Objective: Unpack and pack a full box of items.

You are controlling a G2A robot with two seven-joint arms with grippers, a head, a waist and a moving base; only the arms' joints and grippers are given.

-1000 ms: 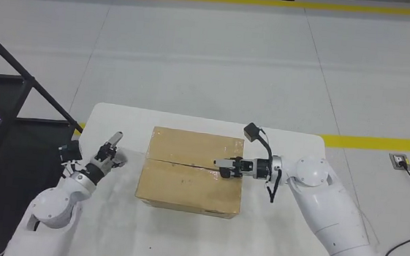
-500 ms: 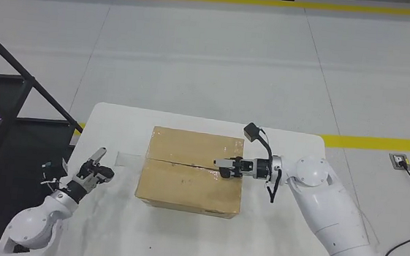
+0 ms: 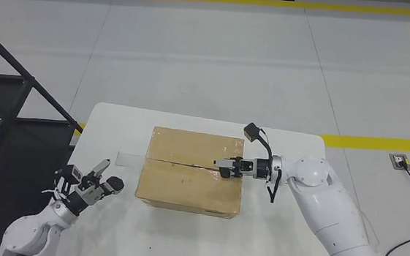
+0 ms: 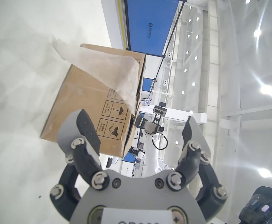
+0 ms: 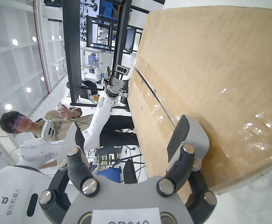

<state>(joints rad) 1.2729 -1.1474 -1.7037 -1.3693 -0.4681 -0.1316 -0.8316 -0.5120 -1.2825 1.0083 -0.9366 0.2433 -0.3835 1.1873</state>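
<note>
A closed brown cardboard box point(image 3: 192, 169) stands in the middle of the white table point(image 3: 283, 241), its top flaps meeting at a taped seam point(image 5: 153, 95). My right gripper point(image 3: 222, 164) is over the box top at that seam, open, with one fingertip point(image 5: 180, 133) resting on the cardboard beside the seam. A loose strip of clear tape point(image 4: 110, 70) hangs off the box's left end point(image 4: 89, 106). My left gripper point(image 3: 105, 183) is low over the table, left of the box and apart from it, open and holding nothing point(image 4: 138, 127).
A black metal frame point(image 3: 5, 107) stands just off the table's left edge. Bare tabletop lies in front of the box and to its left. The right arm's gripper point(image 4: 148, 126) shows past the box in the left wrist view.
The left arm has drawn back from beside the box's left end toward the table's front left corner. The right arm and the box have not moved.
</note>
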